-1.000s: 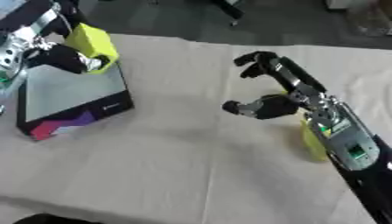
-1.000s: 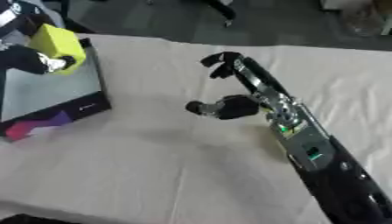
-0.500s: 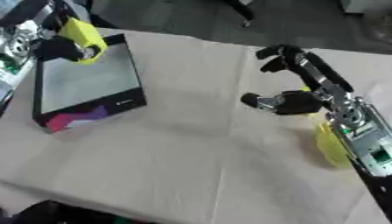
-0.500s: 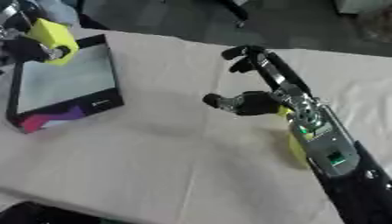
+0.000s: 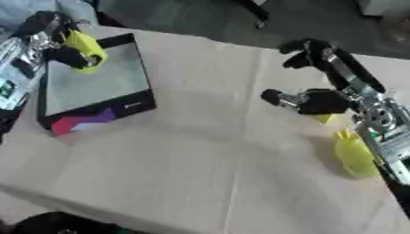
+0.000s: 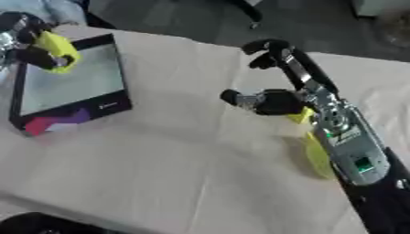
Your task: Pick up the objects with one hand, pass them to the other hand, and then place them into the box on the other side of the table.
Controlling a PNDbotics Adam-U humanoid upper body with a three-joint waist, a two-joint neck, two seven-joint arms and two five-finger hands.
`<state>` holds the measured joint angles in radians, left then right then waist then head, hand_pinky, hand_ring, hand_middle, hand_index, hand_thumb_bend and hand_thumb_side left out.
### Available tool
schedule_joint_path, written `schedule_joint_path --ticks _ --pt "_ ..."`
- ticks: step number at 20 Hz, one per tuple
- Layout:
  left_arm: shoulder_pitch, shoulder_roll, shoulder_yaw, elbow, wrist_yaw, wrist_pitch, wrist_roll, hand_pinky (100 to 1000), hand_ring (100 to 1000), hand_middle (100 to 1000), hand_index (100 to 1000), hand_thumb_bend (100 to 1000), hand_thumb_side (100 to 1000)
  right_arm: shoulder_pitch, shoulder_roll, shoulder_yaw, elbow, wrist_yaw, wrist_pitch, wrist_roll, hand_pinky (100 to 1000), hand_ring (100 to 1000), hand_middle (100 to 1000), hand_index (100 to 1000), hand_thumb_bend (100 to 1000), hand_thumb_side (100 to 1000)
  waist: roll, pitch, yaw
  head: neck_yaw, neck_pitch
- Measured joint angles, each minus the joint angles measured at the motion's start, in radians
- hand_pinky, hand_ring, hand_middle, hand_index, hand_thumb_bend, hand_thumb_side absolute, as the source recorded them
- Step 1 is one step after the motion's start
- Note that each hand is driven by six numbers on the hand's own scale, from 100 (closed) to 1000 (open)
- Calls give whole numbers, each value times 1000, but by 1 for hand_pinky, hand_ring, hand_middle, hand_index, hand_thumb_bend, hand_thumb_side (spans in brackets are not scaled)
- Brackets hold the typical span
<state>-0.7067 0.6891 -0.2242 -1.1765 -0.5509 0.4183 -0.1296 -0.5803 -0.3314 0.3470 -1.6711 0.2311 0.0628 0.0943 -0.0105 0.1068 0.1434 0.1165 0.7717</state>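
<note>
Bench [image 5: 200, 173] covered in a cream cloth, creased, fills both views. Box [image 5: 92, 89] lies flat under and just right of the left hand, grey inside, black walls, pink and purple patch on its near corner. Right arm comes in from the lower right, silver forearm with a green spot. Right hand [image 5: 320, 98] hangs over the bench well right of the box, fingers spread and gently bent, thumb out to the left, holding nothing. Left hand [image 5: 56, 43] sits at the upper left over the box's far left corner, fingers curled round a yellow object [image 5: 84, 49]; object is above the box rim, cannot tell if it touches the box. A second yellow object [image 5: 352, 157] lies on the bench right beneath the right forearm, behind the right hand, partly hidden by the arm; a small yellow bit [image 5: 324, 118] shows just below the right hand's palm.
</note>
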Motion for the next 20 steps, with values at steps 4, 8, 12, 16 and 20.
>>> schedule_joint_path --ticks 4,8,12,16,20 --pt "-1 -8 3 43 -12 -33 -3 877 790 693 852 797 500 0 0 -1 -6 0 1 -6 766 701 749 795 645 368 0 0 0 -6 0" --pt "-1 -9 8 57 -49 -39 -2 887 804 708 866 924 500 0 0 -6 -6 -3 3 -10 766 700 748 795 645 369 0 0 0 -13 0" --pt "-1 -9 16 59 -71 -33 8 878 795 694 859 931 507 1 0 -7 -6 -4 3 -12 765 700 748 795 646 369 0 0 0 -19 0" --pt "2 -8 25 45 -72 -30 25 856 760 649 842 831 526 1 -1 -11 -6 -4 5 -18 766 702 749 796 646 372 0 0 2 -61 0" --pt "16 -4 31 -22 -41 -16 67 853 743 621 817 743 537 1 -15 -19 -6 -4 11 -24 768 698 747 796 646 380 -5 0 2 -131 0"
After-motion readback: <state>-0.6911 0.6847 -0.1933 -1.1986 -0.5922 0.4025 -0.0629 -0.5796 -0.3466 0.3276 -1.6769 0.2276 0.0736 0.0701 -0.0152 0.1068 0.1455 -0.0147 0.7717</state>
